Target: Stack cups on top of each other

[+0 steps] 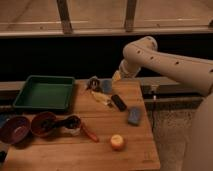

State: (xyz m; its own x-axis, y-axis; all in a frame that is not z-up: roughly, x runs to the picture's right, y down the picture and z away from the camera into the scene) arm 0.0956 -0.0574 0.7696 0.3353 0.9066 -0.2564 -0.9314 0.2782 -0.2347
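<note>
A dull blue-grey cup (106,86) stands at the back of the wooden table (100,150), just right of a pale silvery grey cup (93,83). The two stand side by side, not one on the other. My white arm (150,52) reaches in from the right and bends down. My gripper (118,76) hangs at its end, just above and right of the blue-grey cup, over the table's back edge.
A green tray (45,92) lies at the back left. A purple bowl (12,129) and a reddish-brown bowl (44,123) sit front left, with a dark ladle (70,122). A yellow banana (100,97), black object (118,102), blue sponge (134,116), orange stick (90,132) and apple (117,142) are scattered.
</note>
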